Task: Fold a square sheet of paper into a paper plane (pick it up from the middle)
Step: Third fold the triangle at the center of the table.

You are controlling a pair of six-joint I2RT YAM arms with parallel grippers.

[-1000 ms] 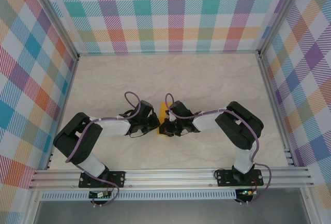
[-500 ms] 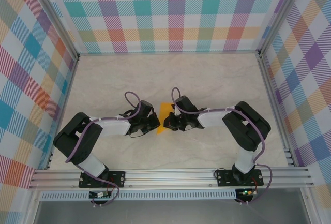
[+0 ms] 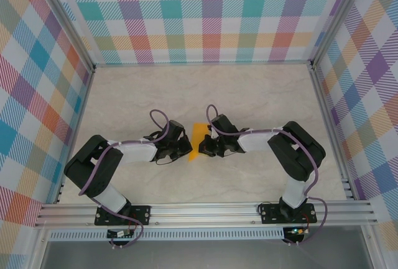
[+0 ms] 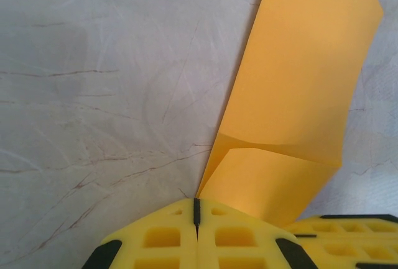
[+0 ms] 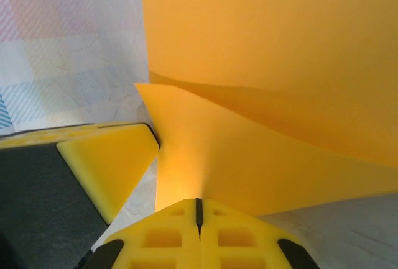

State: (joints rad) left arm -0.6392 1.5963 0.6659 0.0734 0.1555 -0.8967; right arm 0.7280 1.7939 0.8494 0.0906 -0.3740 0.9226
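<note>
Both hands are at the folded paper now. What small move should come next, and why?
Probably lower the right hand slightly to lay its flap flat. Both hands look shut on the near end of the folded paper; the left hand anchors a corner, and the fold there is soft and raised, not pressed.

A pale marbled tabletop [image 3: 249, 89] lies between plaid walls [image 3: 205, 14] and aluminium rails [image 3: 205, 210].

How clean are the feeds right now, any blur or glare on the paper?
Top external: evenly lit and sharp, but the paper looks tiny. Left wrist: creases crisp, no glare. Right wrist: paper very close and soft, a bright glow just above the right fingers, the wall behind blurred.
</note>
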